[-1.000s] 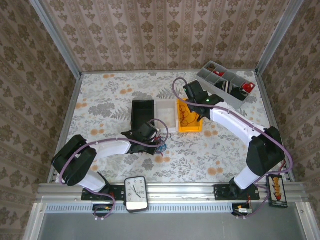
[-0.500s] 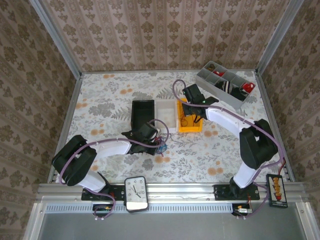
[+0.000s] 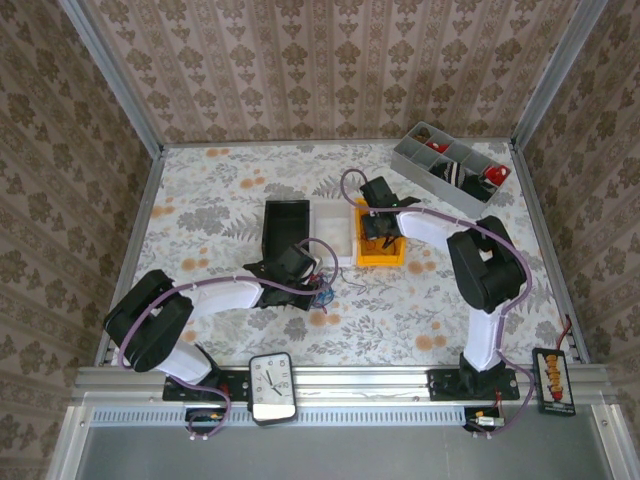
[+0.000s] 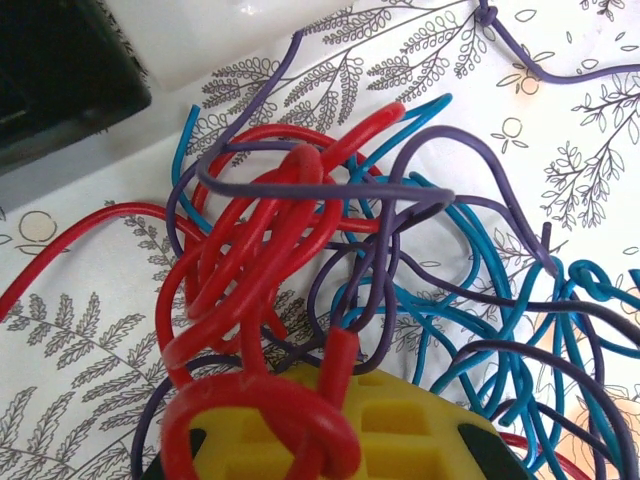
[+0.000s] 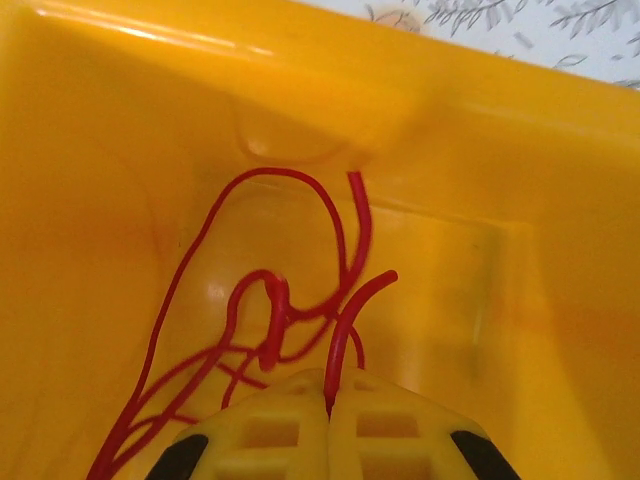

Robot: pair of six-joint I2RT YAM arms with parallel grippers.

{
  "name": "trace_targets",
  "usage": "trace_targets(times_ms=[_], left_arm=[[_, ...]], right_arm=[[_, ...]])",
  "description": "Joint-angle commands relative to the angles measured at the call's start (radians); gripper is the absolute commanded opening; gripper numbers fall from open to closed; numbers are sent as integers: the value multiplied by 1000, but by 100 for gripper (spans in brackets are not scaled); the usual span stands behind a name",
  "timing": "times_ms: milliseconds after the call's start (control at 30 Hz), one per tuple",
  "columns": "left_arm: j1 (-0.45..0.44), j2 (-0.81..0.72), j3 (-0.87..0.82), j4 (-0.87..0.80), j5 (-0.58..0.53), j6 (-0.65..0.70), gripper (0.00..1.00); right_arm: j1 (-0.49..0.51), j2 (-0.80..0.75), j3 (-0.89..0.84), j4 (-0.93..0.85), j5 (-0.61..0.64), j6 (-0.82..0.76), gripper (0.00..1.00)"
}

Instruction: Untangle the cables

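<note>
A: Item one, table [image 3: 200, 200]. Contents?
B: Yellow bin [image 3: 392, 258], with a red cable [image 5: 272, 310] lying loose inside. Clump [image 4: 330, 250] of red, blue and dark strands on the table by the left arm, apart from the bin.
A: Grippers?
B: Right gripper [image 5: 328, 385], inside the bin, jaws clenched on the red cable's end. Left gripper [image 4: 345, 385], jaws pinched on a red strand [image 4: 338, 350] of the clump.
A: Step?
B: Judged: depositing one freed cable. Next, right lets go and lifts; left holds still, then lets go; other loops cross its strand
</note>
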Motion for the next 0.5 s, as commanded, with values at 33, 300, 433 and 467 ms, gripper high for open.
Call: trace_targets(times_ms=[33,300,433,467], left_arm=[[-11,-3,19,-48,3,21,0],[-12,-17,26,-54,0,28,0],[-11,-8,36,-53,6,36,0],[-13,-5,39,-53,9,38,0]], right_arm=[[-12,23,25,-10,-51,43,0],[-21,-59,36,-20,-53,52,18],[-26,-102,45,-33,-38,40,25],[-28,-109,44,-35,-34,39,28]])
